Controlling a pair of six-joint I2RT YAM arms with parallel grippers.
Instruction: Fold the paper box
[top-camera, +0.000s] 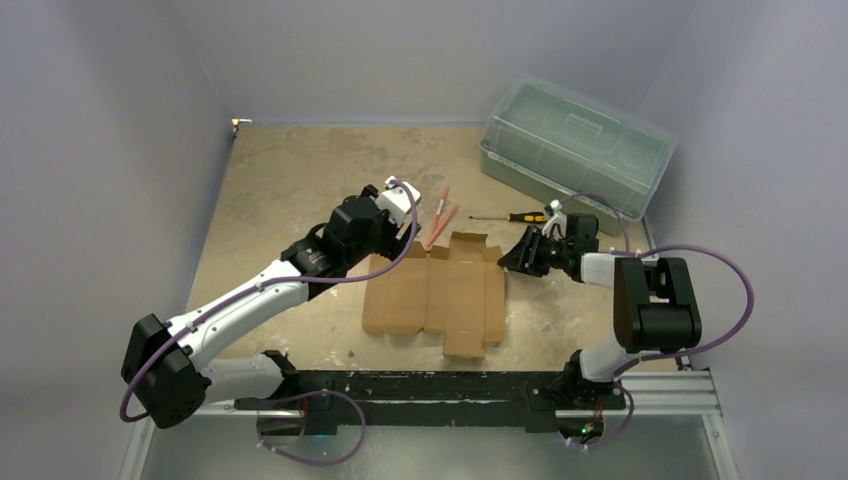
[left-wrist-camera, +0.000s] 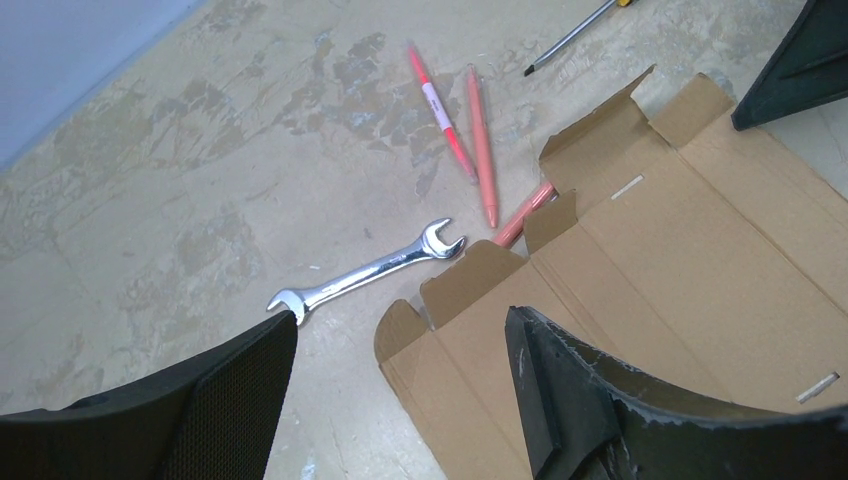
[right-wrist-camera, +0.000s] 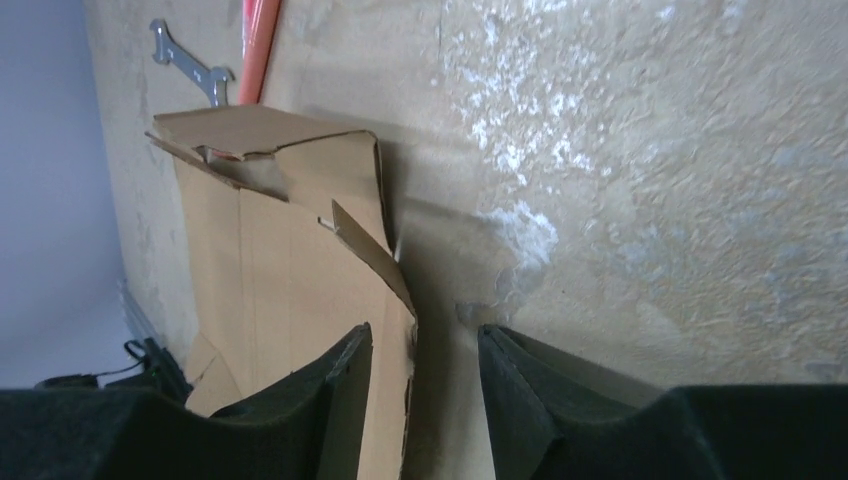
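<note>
Over on the left, the left gripper hangs wide open and empty above the far-left corner of the paper box, which lies unfolded and flat on the table, mid-scene. On the right, the right gripper straddles the box's right edge, jaws half apart, not pinching it.

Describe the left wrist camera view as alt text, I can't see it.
An unfolded paper box lies on a tan table, beside a wrench, three reddish pens and a screwdriver tip. The jaws of the left gripper stand open in front.
</note>
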